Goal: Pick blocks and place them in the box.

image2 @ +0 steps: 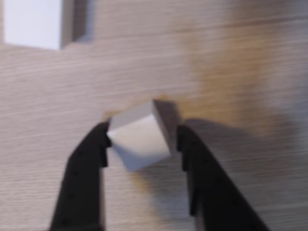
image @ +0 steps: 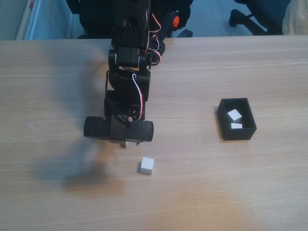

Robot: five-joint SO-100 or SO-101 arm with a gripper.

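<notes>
Right up close in the wrist view, the gripper (image2: pixel 142 144) had its 2 black fingers (image2: pixel 84 168) closing in on a white block (image2: pixel 139 139), one pad on each side, and the cube sat twisted between them with a corner pointing up (the picture was a little soft, but a small gap by the right finger read clearly). Just beyond it, at the top left of that view, a 2nd block (image2: pixel 33 23) rested on the wooden table (image2: pixel 240 57). Over in the fixed view, that free block (image: pixel 147 165) lay nearest the camera, just in front of the arm (image: pixel 126 86), and a sliver of the cube between the fingers peeked out beneath the black wrist camera. Further back and well off to the right, the box (image: pixel 237 133) stood open on the table (image: pixel 57 202), with 2 more blocks inside, one (image: pixel 234 115) tilted, one (image: pixel 236 126) lying near the front wall. Beyond the table edge, chair legs (image: pixel 245 18) showed on the floor.
</notes>
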